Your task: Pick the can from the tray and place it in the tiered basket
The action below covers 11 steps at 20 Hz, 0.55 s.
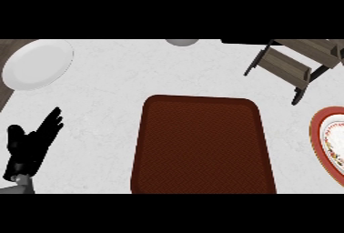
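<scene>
Resting open at lower left, robot hand (32, 141) (the left), tray (201, 145) well apart, right of it

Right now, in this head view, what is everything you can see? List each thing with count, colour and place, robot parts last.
tray: one, dark red-brown, centre of the counter, nothing on it
white plate: one, white, upper left
patterned plate: one, red rim with white middle, cut by the right edge
tiered basket: one, brown wood shelves on a black frame, upper right
grey round thing: one, grey, top edge, mostly cut off; cannot tell what it is
counter: one, light grey
can: none in view
left hand: one, black, lower left, fingers straight, resting
right hand: not in view
</scene>
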Motion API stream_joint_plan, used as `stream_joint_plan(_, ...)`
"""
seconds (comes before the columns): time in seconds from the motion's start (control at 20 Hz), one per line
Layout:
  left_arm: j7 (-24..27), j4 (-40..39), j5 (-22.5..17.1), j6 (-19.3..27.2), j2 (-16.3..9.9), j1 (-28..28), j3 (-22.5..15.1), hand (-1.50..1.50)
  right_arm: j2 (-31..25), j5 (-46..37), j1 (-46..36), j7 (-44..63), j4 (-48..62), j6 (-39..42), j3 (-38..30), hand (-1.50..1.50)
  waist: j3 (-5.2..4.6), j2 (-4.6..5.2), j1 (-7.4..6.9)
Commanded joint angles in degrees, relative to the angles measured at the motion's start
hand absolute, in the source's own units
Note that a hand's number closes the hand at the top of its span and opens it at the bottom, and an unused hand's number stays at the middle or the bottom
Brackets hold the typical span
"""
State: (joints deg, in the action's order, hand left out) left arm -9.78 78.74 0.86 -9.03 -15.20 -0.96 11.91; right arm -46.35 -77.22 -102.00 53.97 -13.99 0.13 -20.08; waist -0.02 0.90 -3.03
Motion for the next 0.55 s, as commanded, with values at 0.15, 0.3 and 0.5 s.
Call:
stream_joint_plan(0.15, 1.35, -0.68, -0.27, 1.39, 0.32, 2.59, 1.92, 0.00, -2.17, 7.70, -2.12, 2.46, -7.83, -7.04, -7.67, -1.50, 0.04, -1.50, 3.03)
stream_joint_plan(0.3, -1.62, 0.72, -0.95, 1.04, -0.22, 2.13, 2.14, 0.00, -1.42, 9.93, 1.09, -0.16, -12.78, -9.19, -8.72, -1.50, 0.10, -1.60, 3.74)
stream_joint_plan(0.5, 1.21, -1.07, -0.21, 1.70, 0.62, 4.30, 2.38, 0.00, 0.95, 16.08, 5.52, -2.83, -20.10, -5.73, -11.94, -1.50, 0.13, -2.52, 6.01)
